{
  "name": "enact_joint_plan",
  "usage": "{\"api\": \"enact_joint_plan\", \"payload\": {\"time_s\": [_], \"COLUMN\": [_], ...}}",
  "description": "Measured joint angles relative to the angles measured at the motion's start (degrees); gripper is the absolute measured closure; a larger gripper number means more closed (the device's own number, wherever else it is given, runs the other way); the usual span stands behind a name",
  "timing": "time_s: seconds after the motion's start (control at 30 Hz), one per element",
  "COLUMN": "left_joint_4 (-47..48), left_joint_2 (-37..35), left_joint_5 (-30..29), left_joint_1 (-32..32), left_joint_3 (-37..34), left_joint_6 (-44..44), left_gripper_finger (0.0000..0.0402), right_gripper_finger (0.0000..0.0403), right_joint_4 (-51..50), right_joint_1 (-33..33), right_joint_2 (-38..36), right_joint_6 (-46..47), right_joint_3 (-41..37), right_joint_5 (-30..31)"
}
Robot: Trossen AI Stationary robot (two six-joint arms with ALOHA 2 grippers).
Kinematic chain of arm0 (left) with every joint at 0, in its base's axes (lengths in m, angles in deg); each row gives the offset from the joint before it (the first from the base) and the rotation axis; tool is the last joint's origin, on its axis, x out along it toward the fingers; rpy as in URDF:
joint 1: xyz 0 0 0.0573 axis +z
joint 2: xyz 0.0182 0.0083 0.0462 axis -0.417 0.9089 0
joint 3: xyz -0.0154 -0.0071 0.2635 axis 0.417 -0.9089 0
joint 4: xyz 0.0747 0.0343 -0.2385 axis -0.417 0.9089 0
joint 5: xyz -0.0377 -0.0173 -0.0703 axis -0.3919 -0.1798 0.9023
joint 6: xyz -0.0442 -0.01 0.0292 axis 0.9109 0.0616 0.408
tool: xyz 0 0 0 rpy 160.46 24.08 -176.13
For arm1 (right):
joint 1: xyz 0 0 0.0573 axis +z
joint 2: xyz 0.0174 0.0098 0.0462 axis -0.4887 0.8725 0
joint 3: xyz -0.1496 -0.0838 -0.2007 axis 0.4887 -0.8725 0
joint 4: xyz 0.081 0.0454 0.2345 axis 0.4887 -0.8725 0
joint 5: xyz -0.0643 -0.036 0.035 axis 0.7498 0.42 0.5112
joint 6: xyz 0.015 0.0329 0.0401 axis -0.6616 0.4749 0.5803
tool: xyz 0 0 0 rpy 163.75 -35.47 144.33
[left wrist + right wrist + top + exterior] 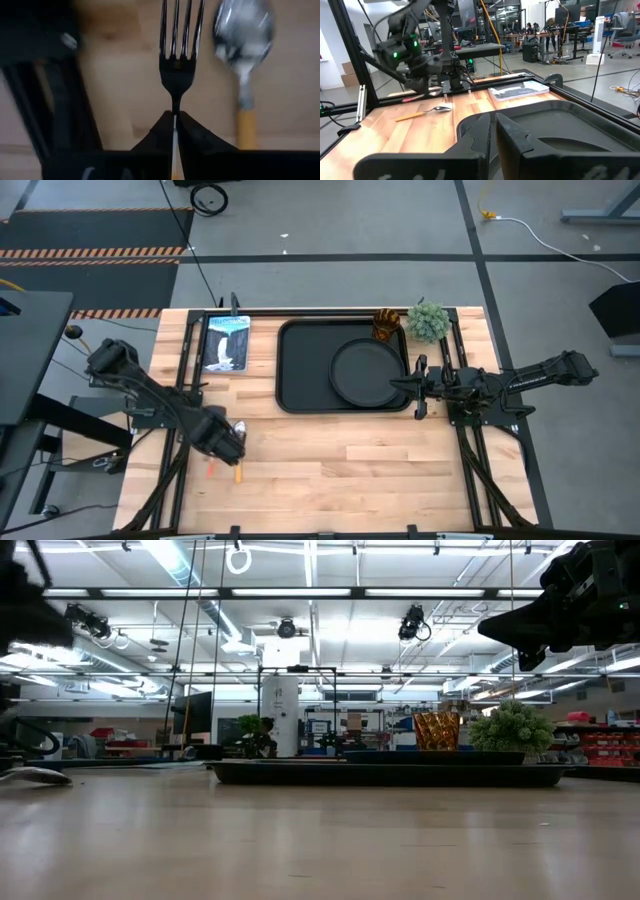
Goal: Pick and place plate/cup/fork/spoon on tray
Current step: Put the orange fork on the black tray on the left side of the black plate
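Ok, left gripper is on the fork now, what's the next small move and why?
Probably lift straight up a little. The left gripper appears shut on the fork at its neck, the spoon lies close alongside, and the tray with the plate is still some way off.

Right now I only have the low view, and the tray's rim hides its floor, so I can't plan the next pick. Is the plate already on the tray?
Observer: Yes. The plate lies inside the tray, toward its right end.
Operator: Where is the fork?
Observer: The left gripper is shut on the fork, just below the tines, over the table's left side.
Operator: And the spoon?
Observer: The spoon lies on the table right beside the fork, not on the tray.
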Motion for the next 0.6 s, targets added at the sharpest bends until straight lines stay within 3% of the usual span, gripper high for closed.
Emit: {"api": "enact_joint_plan", "payload": {"time_s": [0.13,0.23,0.4,0.6], "left_joint_4": [7.0,6.6,-0.8,-10.1], "left_joint_2": [-1.3,-1.3,1.3,7.8], "left_joint_5": [-7.5,-13.9,-21.7,-25.0], "left_joint_1": [3.9,9.0,20.4,33.7], "left_joint_3": [4.2,6.2,9.8,18.9], "left_joint_6": [0.7,-3.5,-20.1,-44.0], "left_gripper_finger": [0.0386,0.0386,0.0386,0.0386], "right_gripper_finger": [0.0369,0.0369,0.0369,0.0369], "right_joint_4": [0.0,0.0,0.0,0.0], "right_joint_1": [0.0,0.0,0.0,0.0], "right_joint_2": [0.0,0.0,0.0,0.0], "right_joint_6": [0.0,0.0,0.0,0.0], "right_joint_3": [0.0,0.0,0.0,0.0], "right_joint_5": [0.0,0.0,0.0,0.0]}}
